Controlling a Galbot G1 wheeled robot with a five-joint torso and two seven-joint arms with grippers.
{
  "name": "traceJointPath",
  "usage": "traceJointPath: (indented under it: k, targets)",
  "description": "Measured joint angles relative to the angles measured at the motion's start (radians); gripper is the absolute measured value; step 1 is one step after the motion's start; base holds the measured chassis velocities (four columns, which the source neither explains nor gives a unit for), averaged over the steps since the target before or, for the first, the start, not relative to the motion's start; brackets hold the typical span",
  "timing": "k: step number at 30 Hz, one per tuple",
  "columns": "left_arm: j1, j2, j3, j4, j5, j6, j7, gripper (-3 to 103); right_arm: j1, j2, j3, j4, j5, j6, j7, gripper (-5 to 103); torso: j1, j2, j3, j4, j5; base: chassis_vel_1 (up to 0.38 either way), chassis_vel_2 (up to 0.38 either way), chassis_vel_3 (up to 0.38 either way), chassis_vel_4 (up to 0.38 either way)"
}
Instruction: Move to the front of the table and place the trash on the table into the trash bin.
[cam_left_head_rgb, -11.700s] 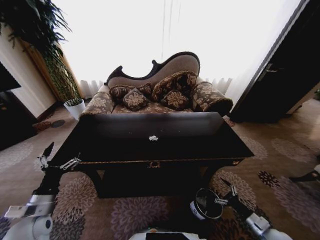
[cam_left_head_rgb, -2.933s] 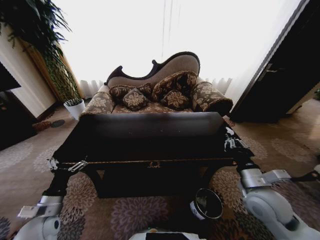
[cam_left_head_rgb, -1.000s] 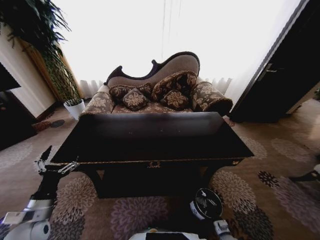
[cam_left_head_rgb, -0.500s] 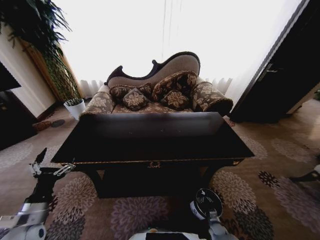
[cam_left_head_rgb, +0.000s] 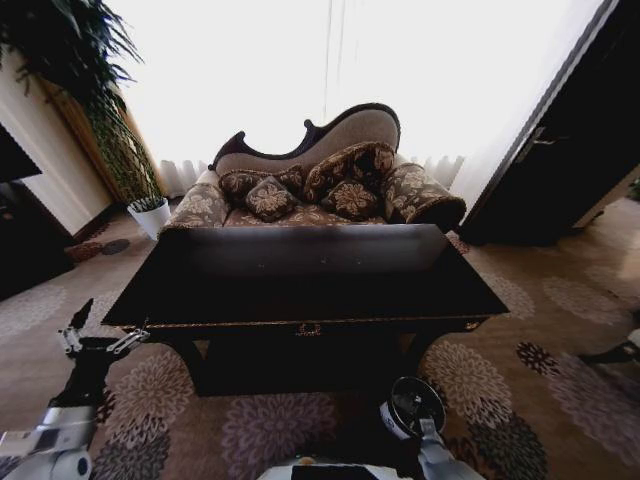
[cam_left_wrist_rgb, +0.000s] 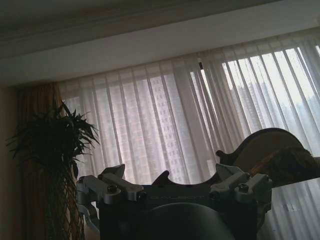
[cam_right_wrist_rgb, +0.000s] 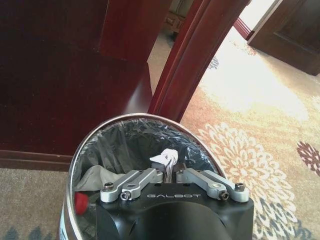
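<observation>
A white paper wad (cam_right_wrist_rgb: 166, 156) sits pinched between the fingertips of the right tool (cam_right_wrist_rgb: 170, 175), held directly over the open mouth of the trash bin (cam_right_wrist_rgb: 100, 137). That placement makes sense as the moment before a drop: the wad hangs inside the ring of the rim, so it should fall into the liner rather than onto the carpet. Down in the bin, a red cap (cam_right_wrist_rgb: 81, 201) shows against the grey liner, with something crumpled and pale beside it, so I judge that some of the trash is already in.

In the head view the bin (cam_left_head_rgb: 415, 405) stands on the patterned carpet at the near right, just in front of the bench (cam_left_head_rgb: 300, 275), close by one of its curved legs. The right arm reaches down to it from the near edge of the picture.

The glossy black bench top looks bare of litter from here, so this wad may well be the last piece.

The left tool (cam_left_head_rgb: 95, 338) is held off the near left corner of the bench, above the carpet, its fingers spread apart and holding nothing, out of the way of the right arm's work.
</observation>
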Motion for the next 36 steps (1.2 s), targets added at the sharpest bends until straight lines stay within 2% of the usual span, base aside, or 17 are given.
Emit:
traceJointPath:
  k: [1,3,5,6,7,10,13,16,18,19,22,24,27,28,29,35,36]
  targets:
    - [0.000,-0.002,0.003,0.000,0.004,-0.001,0.000,100,-0.005,0.000,-0.001,0.009,0.002,-0.001,-0.001,15,0.000,0.000,0.000,0.0000,0.0001,0.000,0.000,0.000,0.000]
    - [0.001,-0.003,0.004,-0.001,0.005,-0.002,0.000,100,-0.008,0.000,-0.002,0.014,0.002,-0.001,-0.002,15,0.000,0.000,0.000,0.0001,0.0000,0.000,0.000,0.000,0.000]
    - [0.003,-0.004,0.006,-0.004,0.006,-0.002,0.000,100,-0.014,0.000,-0.003,0.024,0.000,-0.001,-0.004,25,0.000,0.000,0.000,0.0001,0.0000,0.000,0.000,0.000,0.000]
    - [0.004,-0.004,0.006,-0.006,0.006,-0.003,0.000,100,-0.017,0.000,-0.003,0.027,-0.002,0.000,-0.005,25,0.000,0.000,0.000,0.0000,0.0001,0.000,0.000,0.000,0.000]
    - [0.006,-0.005,0.006,-0.010,0.006,-0.003,0.000,100,-0.022,0.000,-0.004,0.034,-0.007,0.003,-0.008,37,0.000,0.000,0.000,0.0001,0.0000,0.000,0.000,0.000,0.000]
    - [0.008,-0.005,0.005,-0.015,0.006,-0.003,0.000,100,-0.025,0.000,-0.004,0.038,-0.014,0.006,-0.009,42,0.000,0.000,0.000,0.0000,0.0000,0.000,0.000,0.000,0.000]
    - [0.013,-0.006,0.004,-0.022,0.006,-0.004,0.000,100,-0.033,-0.001,0.003,0.047,-0.042,0.020,-0.011,58,0.000,0.000,0.000,0.0001,0.0000,0.000,0.000,0.000,0.000]
    - [0.014,-0.006,0.003,-0.024,0.005,-0.004,0.000,100,-0.039,-0.002,0.006,0.058,-0.054,0.027,-0.013,63,0.000,0.000,0.000,0.0001,0.0000,0.000,0.000,0.000,0.000]
    - [0.016,-0.007,0.003,-0.026,0.004,-0.006,0.000,100,-0.062,-0.009,0.016,0.106,-0.073,0.048,-0.023,74,0.000,0.000,0.000,0.0000,0.0001,0.000,0.000,0.000,0.000]
    - [0.016,-0.007,0.003,-0.026,0.004,-0.006,0.000,100,-0.062,-0.009,0.016,0.106,-0.073,0.048,-0.023,74,0.000,0.000,0.000,0.0000,0.0001,0.000,0.000,0.000,0.000]
    - [0.011,-0.007,0.007,-0.026,0.004,-0.006,0.000,100,-0.127,-0.031,0.067,0.216,-0.120,0.087,-0.054,90,0.000,0.000,0.000,0.0003,0.0000,0.000,0.000,0.000,0.000]
    - [0.008,-0.007,0.011,-0.024,0.004,-0.006,0.000,100,-0.150,-0.035,0.086,0.249,-0.136,0.097,-0.067,90,0.000,0.000,0.000,0.0003,0.0000,0.000,0.000,0.000,0.000]
    - [-0.005,-0.007,0.029,-0.012,0.010,-0.006,0.000,100,-0.265,-0.054,0.170,0.385,-0.175,0.126,-0.148,100,0.000,0.000,0.000,0.0001,0.0001,0.000,0.000,0.000,0.000]
    - [-0.010,-0.008,0.038,-0.007,0.014,-0.006,0.000,100,-0.326,-0.067,0.205,0.456,-0.172,0.131,-0.196,100,0.000,0.000,0.000,-0.0006,0.0001,0.000,0.000,0.000,0.000]
    - [-0.010,-0.008,0.038,-0.007,0.014,-0.006,0.000,100,-0.326,-0.067,0.205,0.456,-0.172,0.131,-0.196,100,0.000,0.000,0.000,-0.0006,0.0001,0.000,0.000,0.000,0.000]
    - [-0.022,-0.017,0.062,-0.003,0.026,-0.009,0.001,100,-0.486,-0.107,0.303,0.682,-0.112,0.146,-0.309,100,0.000,0.000,0.000,-0.0001,0.0001,0.000,0.000,0.000,0.000]
    - [-0.023,-0.020,0.066,-0.003,0.030,-0.010,0.001,100,-0.528,-0.110,0.337,0.759,-0.101,0.160,-0.335,100,0.000,0.000,0.000,-0.0001,0.0001,0.000,0.000,0.000,0.000]
